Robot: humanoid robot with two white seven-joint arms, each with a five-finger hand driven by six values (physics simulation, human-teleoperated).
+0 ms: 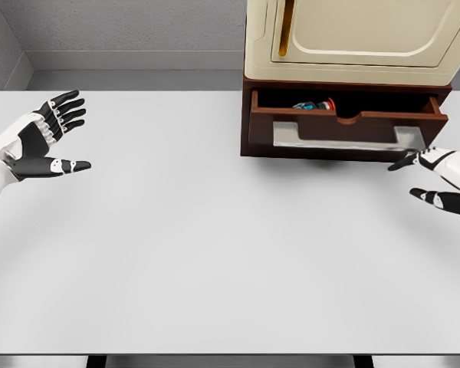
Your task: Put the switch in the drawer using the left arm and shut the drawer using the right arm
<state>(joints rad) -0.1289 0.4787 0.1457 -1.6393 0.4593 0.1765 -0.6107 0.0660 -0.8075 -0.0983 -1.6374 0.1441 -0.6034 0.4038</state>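
Lying in one open drawer [345, 126]: one switch [316, 105].

- A wide white table [215, 253] fills most of the view, its bare top spreading between the left hand [42, 142] and the right hand [441, 180] and down toward the near edge.
- A cream-coloured appliance [353, 38] stands at the far side, up and inward from the right hand, well apart from the left hand. Its front carries a rounded door panel, with a narrow brass-coloured strip [288, 27] running upright along the panel's left side.
- A grey wall [123, 23] runs behind the table, beyond both hands.
- A strip of grey floor [138, 79] shows between the wall and the table's far edge.
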